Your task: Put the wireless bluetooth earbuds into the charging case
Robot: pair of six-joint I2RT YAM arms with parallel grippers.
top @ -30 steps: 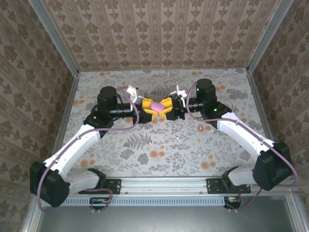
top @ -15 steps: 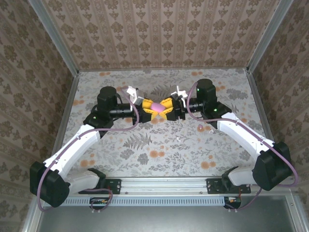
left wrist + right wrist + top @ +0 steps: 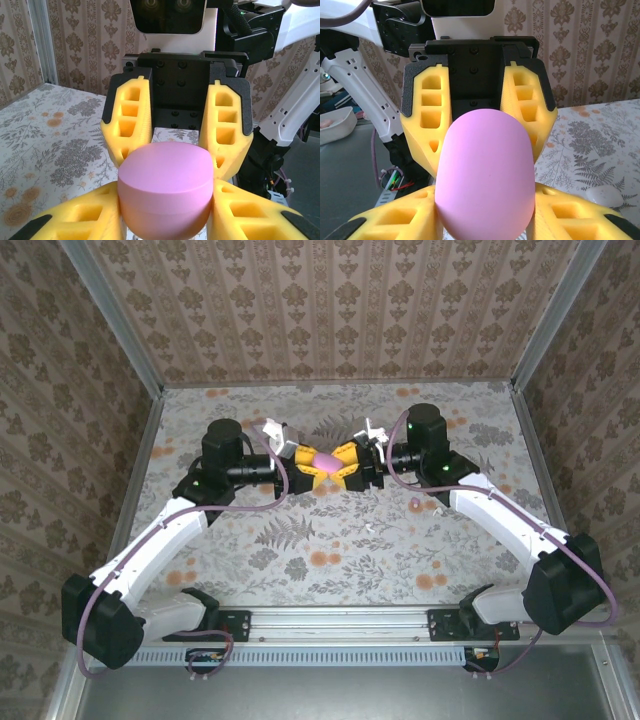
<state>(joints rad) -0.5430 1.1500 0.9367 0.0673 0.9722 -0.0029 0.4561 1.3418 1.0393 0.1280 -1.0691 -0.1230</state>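
Looking from above, you see both arms meeting over the middle of the floral surface (image 3: 300, 570), with the pink charging case (image 3: 324, 459) lifted between them. Your left end effector (image 3: 309, 464) is clamped on the case: in its wrist camera, both yellow fingers press against the case's sides. Your right end effector (image 3: 341, 462) flanks the same case from the opposite side, but a thin pale line shows beside one finger, so you cannot tell whether it truly grips. The case's lid is down. One tiny pink earbud (image 3: 414, 503) lies on the surface just beside your right forearm, and a tiny pale earbud (image 3: 368, 528) lies nearer the middle, well apart from the case.
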